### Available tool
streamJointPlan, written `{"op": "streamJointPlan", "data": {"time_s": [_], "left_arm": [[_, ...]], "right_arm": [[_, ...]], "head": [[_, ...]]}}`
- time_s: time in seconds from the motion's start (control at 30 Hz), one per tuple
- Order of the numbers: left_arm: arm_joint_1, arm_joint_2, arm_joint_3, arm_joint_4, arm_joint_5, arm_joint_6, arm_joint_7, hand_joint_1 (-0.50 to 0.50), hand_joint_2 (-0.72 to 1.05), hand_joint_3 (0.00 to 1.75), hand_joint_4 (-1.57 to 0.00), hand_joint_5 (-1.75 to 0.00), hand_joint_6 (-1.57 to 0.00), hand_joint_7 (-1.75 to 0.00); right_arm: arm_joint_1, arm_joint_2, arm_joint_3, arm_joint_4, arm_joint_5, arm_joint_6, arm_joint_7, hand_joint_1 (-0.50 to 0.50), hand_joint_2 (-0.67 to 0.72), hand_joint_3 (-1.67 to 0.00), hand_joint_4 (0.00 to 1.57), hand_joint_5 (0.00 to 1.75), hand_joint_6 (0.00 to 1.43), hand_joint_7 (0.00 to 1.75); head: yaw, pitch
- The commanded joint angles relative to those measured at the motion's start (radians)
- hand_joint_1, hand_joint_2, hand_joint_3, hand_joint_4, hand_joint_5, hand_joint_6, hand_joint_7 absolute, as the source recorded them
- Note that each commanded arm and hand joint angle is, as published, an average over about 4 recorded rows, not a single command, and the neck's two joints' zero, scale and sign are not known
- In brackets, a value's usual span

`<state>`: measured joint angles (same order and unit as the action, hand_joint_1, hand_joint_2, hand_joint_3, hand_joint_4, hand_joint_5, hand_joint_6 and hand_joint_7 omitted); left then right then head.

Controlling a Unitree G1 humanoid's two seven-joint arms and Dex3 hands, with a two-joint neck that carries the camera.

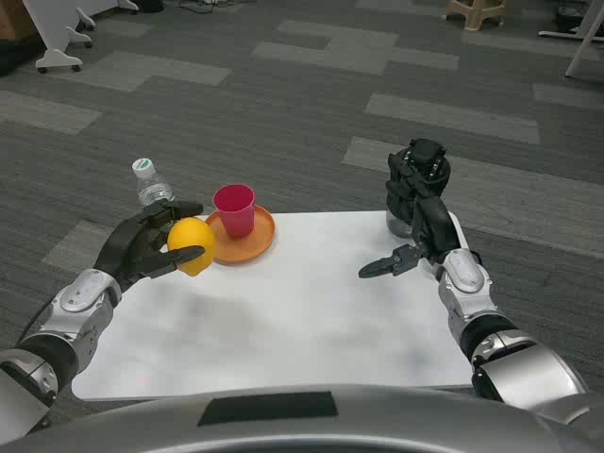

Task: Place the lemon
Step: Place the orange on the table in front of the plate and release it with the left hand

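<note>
matt white table (311, 311), clear plastic bottle (151, 189), glossy pink cup (234, 208), dimpled lemon (192, 245)

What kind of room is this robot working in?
Probably a lab or open office test space. The grey patterned carpet runs far back, a small white table stands alone on it, and a white wheeled stand and a wooden stool sit at the far edge.

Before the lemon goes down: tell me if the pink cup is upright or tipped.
Upright: the pink cup stands on the orange plate, mouth upward.
</note>
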<state>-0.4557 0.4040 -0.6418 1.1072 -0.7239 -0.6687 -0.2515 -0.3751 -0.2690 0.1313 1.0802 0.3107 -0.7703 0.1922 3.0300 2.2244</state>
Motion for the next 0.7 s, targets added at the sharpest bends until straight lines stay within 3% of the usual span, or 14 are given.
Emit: {"op": "streamJointPlan", "data": {"time_s": [0.03, 0.13, 0.27, 0.43, 0.7], "left_arm": [[-0.026, -0.001, -0.003, -0.012, -0.029, -0.009, 0.006, 0.5, 0.99, 0.09, -1.31, -1.75, -0.65, -0.91], [-0.026, -0.002, -0.003, -0.012, -0.029, -0.008, 0.006, 0.5, 1.05, 0.09, -1.31, -1.75, -0.63, -0.91], [-0.026, -0.002, -0.003, -0.012, -0.029, -0.008, 0.006, 0.5, 0.96, 0.04, -1.31, -1.75, -0.63, -0.91], [-0.026, -0.002, -0.004, -0.012, -0.029, -0.008, 0.006, 0.5, 1.0, 0.09, -1.31, -1.75, -0.63, -0.91], [-0.029, -0.002, -0.024, 0.0, -0.02, -0.007, 0.009, 0.5, 0.96, 0.07, -1.31, -1.75, -0.65, -0.91]], "right_arm": [[-0.028, -0.012, -0.001, 0.001, 0.005, 0.009, -0.008, -0.08, 0.09, -0.24, 0.0, 0.39, 0.0, 0.0], [-0.028, -0.011, -0.001, 0.001, 0.005, 0.009, -0.008, -0.08, 0.09, -0.24, 0.0, 0.39, 0.0, 0.0], [-0.029, -0.012, 0.001, 0.001, 0.005, 0.009, -0.008, -0.08, 0.09, -0.24, 0.0, 0.39, 0.0, 0.0], [-0.03, -0.012, 0.002, 0.001, 0.005, 0.009, -0.008, -0.08, 0.09, -0.24, 0.0, 0.39, 0.0, 0.0], [-0.03, -0.011, 0.002, 0.001, 0.005, 0.01, -0.008, -0.08, 0.09, -0.24, 0.0, 0.39, 0.0, 0.0]], "head": [[0.024, 0.042], [0.015, 0.025], [0.015, 0.024], [0.018, 0.022], [0.107, -0.018]]}}
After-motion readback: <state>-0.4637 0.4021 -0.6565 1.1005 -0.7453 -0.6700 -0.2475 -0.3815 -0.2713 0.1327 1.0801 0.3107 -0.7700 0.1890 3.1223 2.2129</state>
